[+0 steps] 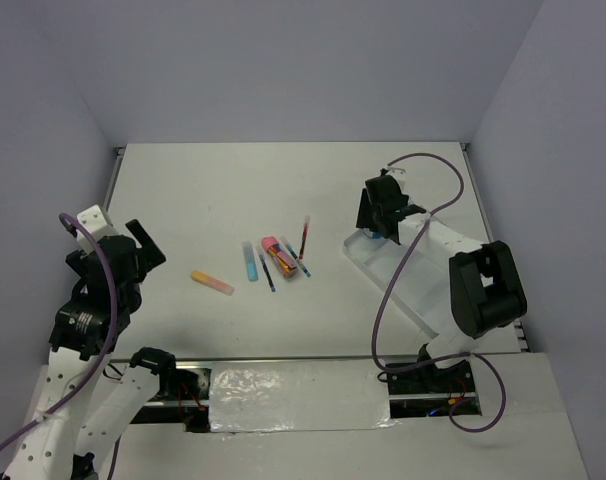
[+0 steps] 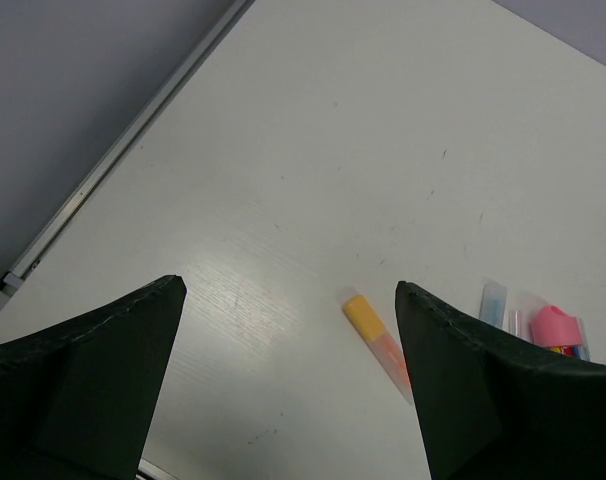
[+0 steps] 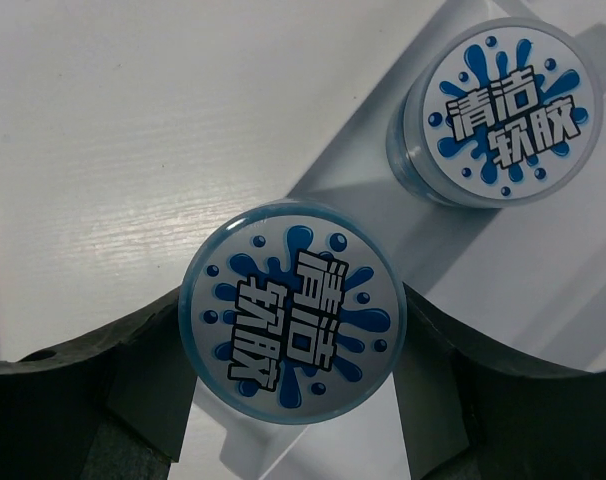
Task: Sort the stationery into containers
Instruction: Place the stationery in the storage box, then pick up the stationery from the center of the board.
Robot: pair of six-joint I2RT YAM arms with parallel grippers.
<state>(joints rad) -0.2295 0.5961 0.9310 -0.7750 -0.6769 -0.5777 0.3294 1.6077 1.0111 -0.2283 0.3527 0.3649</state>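
Note:
My right gripper (image 1: 388,215) is at the far end of the white tray (image 1: 403,290). In the right wrist view its fingers (image 3: 133,360) are shut on a round blue-white tub (image 3: 294,312) over the tray's edge (image 3: 543,290). A second tub (image 3: 505,105) stands in the tray just beyond. My left gripper (image 1: 143,245) is open and empty above the table's left side. A yellow-orange stick (image 1: 212,282) lies to its right and shows between the jaws in the left wrist view (image 2: 368,325). A light-blue stick (image 1: 250,262), a blue pen (image 1: 266,270), a pink-topped case of coloured pens and a red pen (image 1: 304,237) lie mid-table.
The table's left rail (image 2: 103,175) runs along the wall. Grey walls close the back and both sides. The right arm's purple cable (image 1: 423,160) loops above the tray.

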